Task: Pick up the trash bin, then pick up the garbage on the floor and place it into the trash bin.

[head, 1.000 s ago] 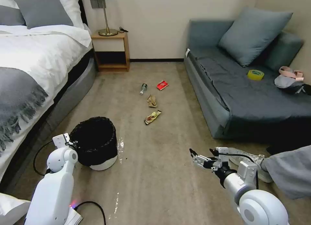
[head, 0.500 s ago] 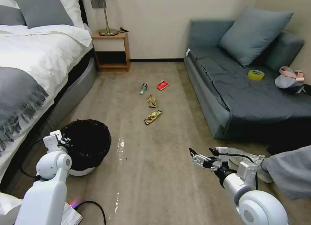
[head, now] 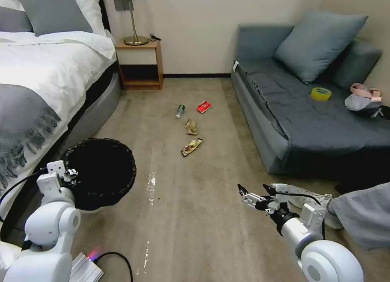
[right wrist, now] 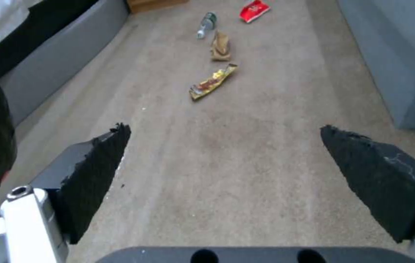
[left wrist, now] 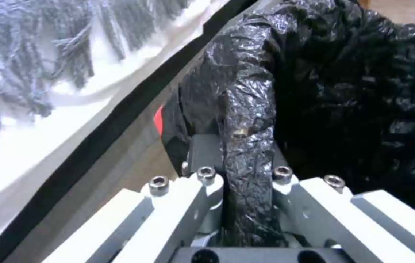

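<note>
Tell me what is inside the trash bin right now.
Only the crinkled black bag lining the trash bin shows, its rim clamped in the left hand. The bottom is too dark to see, so any contents stay hidden.

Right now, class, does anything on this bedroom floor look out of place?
Yes. Four litter pieces lie on the carpet: a bottle, red packet, crumpled paper and foil wrapper, between bed and sofa.

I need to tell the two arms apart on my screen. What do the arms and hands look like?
Both arms are glossy white with rounded joints. The left hand has white angled links with silver screws on a black base, and a black cable loops beside that arm. The right hand sits on a black wrist, with a white box alongside; its fingers are dark, with rough black foam pads.
</note>
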Controlling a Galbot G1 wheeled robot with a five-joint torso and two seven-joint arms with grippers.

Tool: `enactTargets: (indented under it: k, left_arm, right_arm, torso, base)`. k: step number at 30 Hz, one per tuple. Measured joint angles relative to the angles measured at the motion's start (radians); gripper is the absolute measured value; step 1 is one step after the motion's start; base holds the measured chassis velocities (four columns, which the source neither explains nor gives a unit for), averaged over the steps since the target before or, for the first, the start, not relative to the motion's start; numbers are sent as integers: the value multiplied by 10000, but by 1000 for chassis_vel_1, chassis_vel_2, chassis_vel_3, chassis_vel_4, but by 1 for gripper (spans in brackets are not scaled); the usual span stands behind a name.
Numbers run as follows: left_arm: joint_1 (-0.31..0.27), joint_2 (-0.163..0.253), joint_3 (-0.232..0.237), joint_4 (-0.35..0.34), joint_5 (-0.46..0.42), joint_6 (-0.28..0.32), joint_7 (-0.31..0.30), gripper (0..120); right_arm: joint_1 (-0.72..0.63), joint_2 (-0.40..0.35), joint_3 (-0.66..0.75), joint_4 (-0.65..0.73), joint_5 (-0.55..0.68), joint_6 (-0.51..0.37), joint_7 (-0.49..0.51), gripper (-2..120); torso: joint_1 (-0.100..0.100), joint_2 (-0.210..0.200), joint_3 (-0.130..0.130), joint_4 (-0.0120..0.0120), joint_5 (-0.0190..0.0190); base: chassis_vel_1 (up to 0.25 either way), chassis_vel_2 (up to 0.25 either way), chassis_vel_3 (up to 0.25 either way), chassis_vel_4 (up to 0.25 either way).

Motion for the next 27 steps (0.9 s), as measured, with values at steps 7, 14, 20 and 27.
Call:
enactTargets:
  k: [7,14,20,27]
  left_arm:
    - [167,-53,-177,-77,41,-53,83,4]
    - [282,-28,-192,-217,5,-55,101,4]
    - [286,-46,-190,-215,-26,-82,111,4]
    - [217,-45,-148,-163,-39,-95,115,4]
  right_arm:
    - [-68,19,-22,33,-19,33,-39,100]
    - [-144,35,-20,54,-48,126,-74,100]
    - [-146,44,-36,54,-69,227,-121,100]
    - [-140,53,-45,21,-93,236,-127,100]
  torso:
    - [0,0,0,0,0]
    - [0,0,0,-1,0]
    - [0,0,0,0,0]
    - [0,0,0,0,0]
  base:
    - [0,0,0,0]
    - [0,0,0,0]
    - [0,0,0,0]
    - [-20,11,13,-15]
